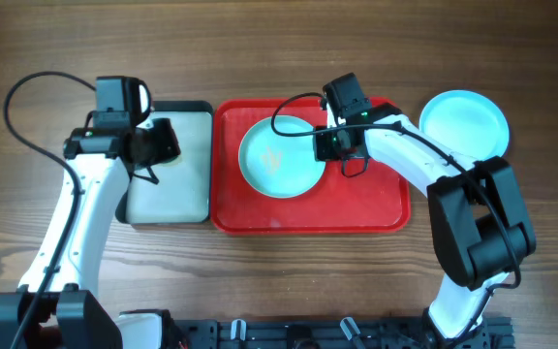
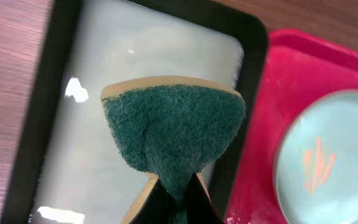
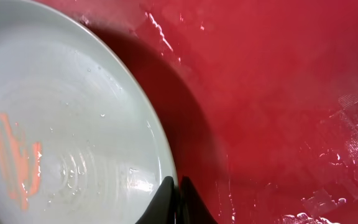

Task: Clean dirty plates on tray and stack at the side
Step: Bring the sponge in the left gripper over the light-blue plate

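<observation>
A pale aqua plate (image 1: 279, 155) with orange smears lies in the red tray (image 1: 376, 199). My right gripper (image 1: 340, 147) is shut on this plate's right rim; the right wrist view shows the fingers (image 3: 178, 190) pinching the edge of the plate (image 3: 61, 118) above the wet tray (image 3: 278, 93). A second aqua plate (image 1: 463, 123) sits on the table right of the tray. No white plate shows. My left gripper (image 1: 166, 143) is shut on a green sponge (image 2: 173, 124) with tan backing, above the black-rimmed tray (image 2: 86, 68). The smeared plate (image 2: 328, 155) also shows in the left wrist view.
The black-rimmed tray (image 1: 168, 199) with a pale inside stands against the red tray's left side. The red tray (image 2: 272, 87) has water drops on it. Wooden table surrounds both trays. Cables loop from each arm.
</observation>
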Action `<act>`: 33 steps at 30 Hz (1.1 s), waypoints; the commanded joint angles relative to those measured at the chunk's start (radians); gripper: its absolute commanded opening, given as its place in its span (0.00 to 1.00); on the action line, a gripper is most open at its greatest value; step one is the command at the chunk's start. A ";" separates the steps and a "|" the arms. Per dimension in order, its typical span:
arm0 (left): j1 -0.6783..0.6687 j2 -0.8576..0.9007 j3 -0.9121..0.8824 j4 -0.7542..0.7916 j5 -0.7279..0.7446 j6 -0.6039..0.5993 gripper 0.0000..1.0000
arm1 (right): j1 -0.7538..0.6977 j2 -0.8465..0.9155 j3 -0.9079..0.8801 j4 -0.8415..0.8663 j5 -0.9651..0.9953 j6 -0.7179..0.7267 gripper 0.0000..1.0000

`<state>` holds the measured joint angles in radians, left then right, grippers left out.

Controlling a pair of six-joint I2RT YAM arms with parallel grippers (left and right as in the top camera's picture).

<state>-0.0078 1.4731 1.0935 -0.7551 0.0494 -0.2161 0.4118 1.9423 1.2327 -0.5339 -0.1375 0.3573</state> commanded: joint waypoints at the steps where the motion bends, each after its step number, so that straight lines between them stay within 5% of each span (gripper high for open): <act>1: -0.062 -0.014 0.022 0.004 -0.033 0.055 0.04 | 0.006 0.001 -0.009 0.010 -0.010 0.056 0.04; 15: -0.115 0.033 0.199 -0.136 -0.069 0.054 0.04 | 0.012 0.001 -0.008 0.024 -0.019 0.061 0.04; 21: -0.196 0.090 0.204 -0.111 0.056 0.051 0.04 | 0.037 0.001 -0.008 0.025 -0.019 0.061 0.04; 33: -0.354 0.288 0.201 -0.021 0.058 -0.086 0.04 | 0.040 0.001 -0.008 0.026 -0.019 0.062 0.04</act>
<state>-0.3199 1.7111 1.2850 -0.8062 0.0902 -0.2497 0.4484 1.9423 1.2327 -0.5110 -0.1417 0.4046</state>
